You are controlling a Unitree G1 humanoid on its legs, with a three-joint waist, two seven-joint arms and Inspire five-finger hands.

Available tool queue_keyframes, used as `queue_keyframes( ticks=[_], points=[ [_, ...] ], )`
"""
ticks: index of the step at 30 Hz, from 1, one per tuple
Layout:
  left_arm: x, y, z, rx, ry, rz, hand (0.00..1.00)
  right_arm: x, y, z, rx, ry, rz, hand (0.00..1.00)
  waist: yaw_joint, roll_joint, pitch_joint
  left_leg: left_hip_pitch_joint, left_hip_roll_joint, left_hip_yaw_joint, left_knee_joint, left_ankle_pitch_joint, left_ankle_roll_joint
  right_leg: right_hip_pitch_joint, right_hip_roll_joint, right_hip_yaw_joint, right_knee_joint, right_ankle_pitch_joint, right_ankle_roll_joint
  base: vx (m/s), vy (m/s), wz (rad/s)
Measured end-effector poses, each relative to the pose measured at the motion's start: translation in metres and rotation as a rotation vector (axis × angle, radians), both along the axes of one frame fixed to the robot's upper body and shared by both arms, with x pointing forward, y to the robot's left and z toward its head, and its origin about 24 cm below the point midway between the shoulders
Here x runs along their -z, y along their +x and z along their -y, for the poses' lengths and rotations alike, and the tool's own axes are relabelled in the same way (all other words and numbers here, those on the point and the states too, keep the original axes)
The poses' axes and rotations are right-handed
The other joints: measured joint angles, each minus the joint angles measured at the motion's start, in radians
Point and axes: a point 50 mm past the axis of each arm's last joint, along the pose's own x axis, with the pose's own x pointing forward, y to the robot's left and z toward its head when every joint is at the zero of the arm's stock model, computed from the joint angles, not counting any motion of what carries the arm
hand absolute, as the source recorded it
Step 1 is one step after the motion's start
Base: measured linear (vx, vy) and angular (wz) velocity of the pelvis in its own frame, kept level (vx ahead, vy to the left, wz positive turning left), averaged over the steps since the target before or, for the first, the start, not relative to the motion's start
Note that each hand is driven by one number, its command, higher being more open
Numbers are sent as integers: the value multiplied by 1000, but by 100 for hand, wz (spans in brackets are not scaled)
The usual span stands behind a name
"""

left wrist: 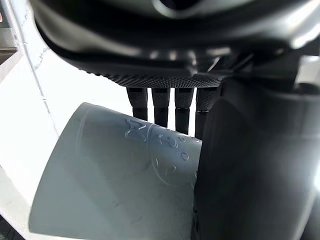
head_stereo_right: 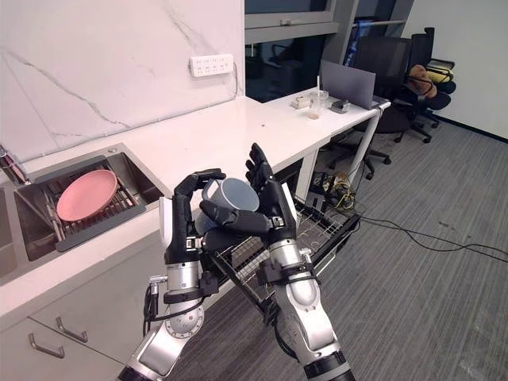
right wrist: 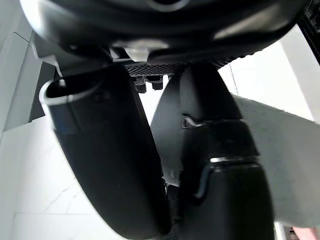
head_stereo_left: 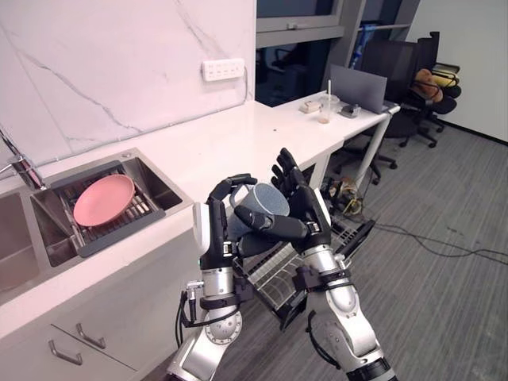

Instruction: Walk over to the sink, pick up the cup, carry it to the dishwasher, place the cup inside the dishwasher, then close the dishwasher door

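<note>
Close before the robot, the left robot hand (head_stereo_left: 213, 230) curls its fingers over the grey cup (head_stereo_left: 266, 200), while the right robot hand (head_stereo_left: 308, 213) holds its thumb across it. Below them, the dishwasher rack (head_stereo_left: 274, 278) stands pulled out. Farther left, 1 pink plate (head_stereo_left: 103, 198) lies in the sink (head_stereo_left: 161, 189), set into the counter (head_stereo_left: 230, 143).

You have the cup (head_stereo_left: 262, 202) between your hands: the left hand (head_stereo_left: 216, 226) on its left, fingers hooked over it, and the right hand (head_stereo_left: 308, 213) on its right, thumb across its front. Below them, the dishwasher rack (head_stereo_left: 278, 278) juts out before the counter (head_stereo_left: 230, 143). To your left, a plate (head_stereo_left: 104, 199) rests on a drainer (head_stereo_left: 136, 214) in the sink (head_stereo_left: 155, 176).
</note>
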Motion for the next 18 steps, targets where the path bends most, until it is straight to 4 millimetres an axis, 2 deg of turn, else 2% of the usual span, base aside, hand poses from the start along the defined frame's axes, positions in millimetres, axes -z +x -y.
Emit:
queue_keyframes(
  ticks=[8, 10, 13, 15, 18],
  points=[
    [0, -2, 4, 22, 9, 8, 0, 8, -4, 3, 14, -9, -31, 100, -7, 1, -3, -1, -1, -5, 0, 1, 1, 1, 0, -3, -1, 0, 0, 0, 0, 0],
    [0, -3, 4, 31, 29, 13, 0, 11, -6, 9, 24, -21, -40, 100, -12, 1, -12, -2, -1, -5, 0, 1, 1, -2, 0, -4, -1, 0, 0, 0, 0, 0],
    [-1, -7, 4, 91, 61, 39, 0, 11, -14, 27, -8, -29, -23, 100, -13, 2, -15, -2, -3, -4, -1, 1, 0, -1, 2, -4, -3, 0, 0, 0, 0, 0],
    [-9, -11, 6, 145, 58, 91, 0, 0, -15, 47, -57, -41, 6, 100, -17, 2, -16, -1, -3, 0, -1, 1, 0, 0, 2, 2, -3, 3, 0, -24, -6, -6],
    [-20, -14, 6, 165, 41, 158, 0, -11, -13, 62, -82, -22, 4, 100, -19, 2, -19, 2, 0, 7, -1, 0, 0, -1, 2, 9, -3, 5, -2, -4, 0, -8]
  ],
)
